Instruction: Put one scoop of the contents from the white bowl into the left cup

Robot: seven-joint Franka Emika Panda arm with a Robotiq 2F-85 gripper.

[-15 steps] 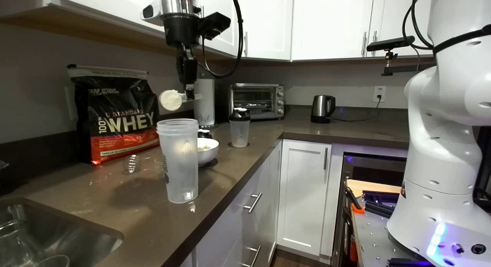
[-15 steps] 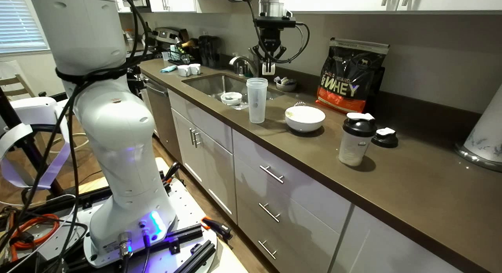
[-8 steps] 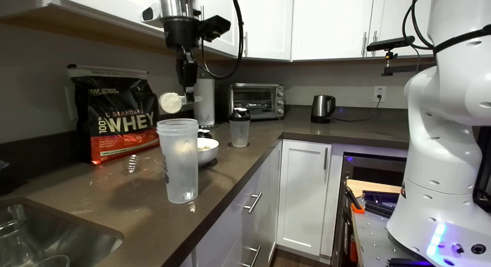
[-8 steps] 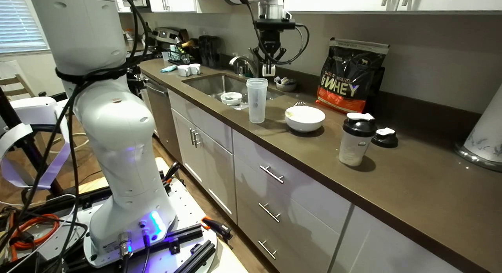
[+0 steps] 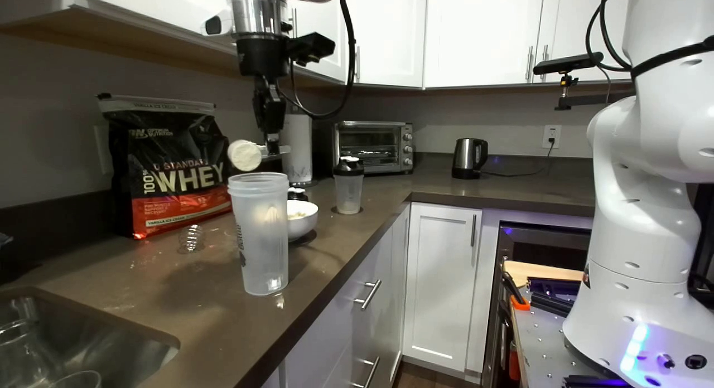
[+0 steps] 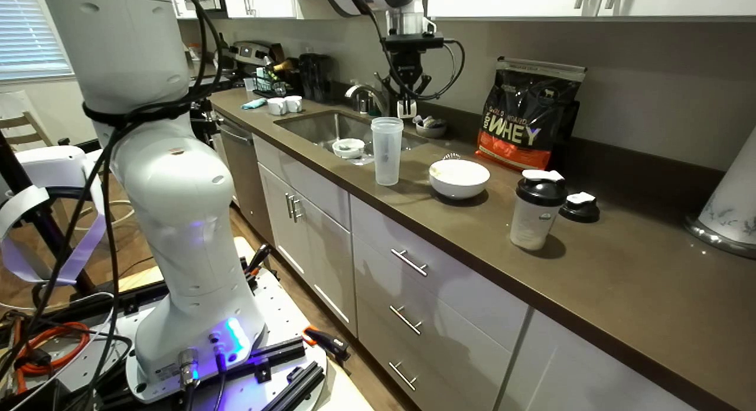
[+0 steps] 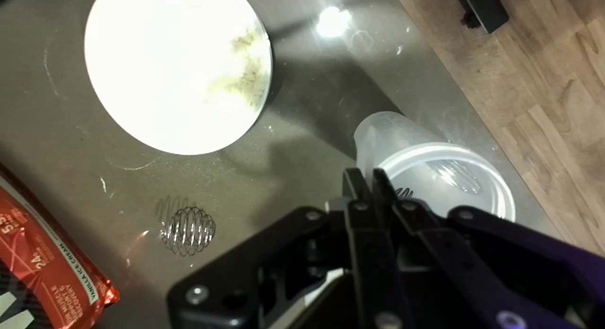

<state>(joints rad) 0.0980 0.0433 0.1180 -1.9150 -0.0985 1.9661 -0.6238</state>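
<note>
Tool (image 5: 272,146): here it is, high above the desk (image 6: 626,281), jaws pinched on the handle of the scoop (image 6: 407,111).
Scoop: up in the air, higher than the rim of the cup (image 6: 387,154) and near it in both exterior views; whether any of it is over the opening, I can't tell.
Powder (image 5: 244,155): filling the scoop's head, a pale round face showing in an exterior view!
Cup: tall, frosted, upright, close to the desk's edge.
Bowl (image 6: 459,185): near the cup, and the wrist view gives us a yellowish patch inside, glare over the rest.
Bag (image 5: 167,170): black and red, lettered WHEY.
Ball (image 7: 188,230): wire, between bag and cup.
</note>
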